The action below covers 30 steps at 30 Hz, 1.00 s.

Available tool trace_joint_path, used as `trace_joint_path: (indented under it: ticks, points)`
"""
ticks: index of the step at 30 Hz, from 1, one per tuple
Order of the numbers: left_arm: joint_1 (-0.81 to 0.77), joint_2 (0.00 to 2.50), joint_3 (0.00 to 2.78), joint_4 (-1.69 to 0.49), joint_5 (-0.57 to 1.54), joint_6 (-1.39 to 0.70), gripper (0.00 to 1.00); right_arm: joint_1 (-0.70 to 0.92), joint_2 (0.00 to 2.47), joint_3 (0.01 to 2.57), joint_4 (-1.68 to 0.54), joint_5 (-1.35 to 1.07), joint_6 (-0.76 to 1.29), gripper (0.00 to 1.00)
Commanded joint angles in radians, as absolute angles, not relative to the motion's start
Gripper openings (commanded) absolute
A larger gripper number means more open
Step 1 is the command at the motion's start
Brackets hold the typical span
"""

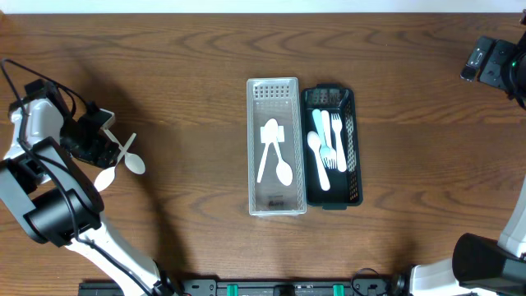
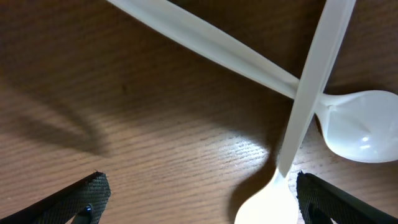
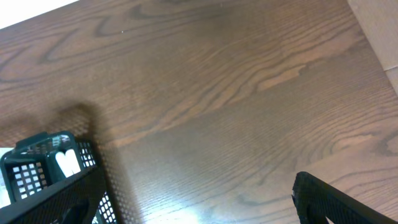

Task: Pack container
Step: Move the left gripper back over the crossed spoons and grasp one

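A clear plastic container [image 1: 255,107] stands at the table's middle with two white utensils [image 1: 279,164] in it. A black mesh basket [image 1: 355,148] next to it on the right holds white forks and a light blue fork [image 1: 317,156]. Two white plastic spoons [image 1: 131,160] lie crossed on the table at the far left. My left gripper [image 1: 103,138] is open just above them. In the left wrist view one spoon's bowl [image 2: 267,202] lies between the open fingers [image 2: 199,208], close to the right finger; the other spoon [image 2: 360,127] lies beyond. My right gripper [image 1: 481,59] is open and empty at the far right.
The right wrist view shows the open fingers [image 3: 199,208] over bare wood, with the black basket's corner [image 3: 37,165] at the lower left. The table's far edge runs along the top of the overhead view.
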<state>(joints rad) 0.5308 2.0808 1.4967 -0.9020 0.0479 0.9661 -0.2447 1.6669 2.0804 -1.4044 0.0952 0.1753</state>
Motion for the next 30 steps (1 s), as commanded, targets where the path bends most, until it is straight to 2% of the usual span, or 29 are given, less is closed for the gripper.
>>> trace_joint_path:
  ticks: [1, 5, 30]
  points:
    - [0.501, 2.099, 1.494, -0.889, 0.008, 0.975, 0.98, -0.250, 1.669, 2.079, -1.398, 0.103, 0.187, 0.99]
    - [0.471, 2.099, 1.494, -0.880, -0.043, 0.975, 0.98, -0.250, 1.669, 2.079, -1.395, 0.101, 0.186, 0.99]
    - [0.461, 2.099, 1.405, -0.834, -0.031, 0.964, 0.98, -0.250, 1.669, 2.079, -1.395, 0.101, 0.186, 0.99]
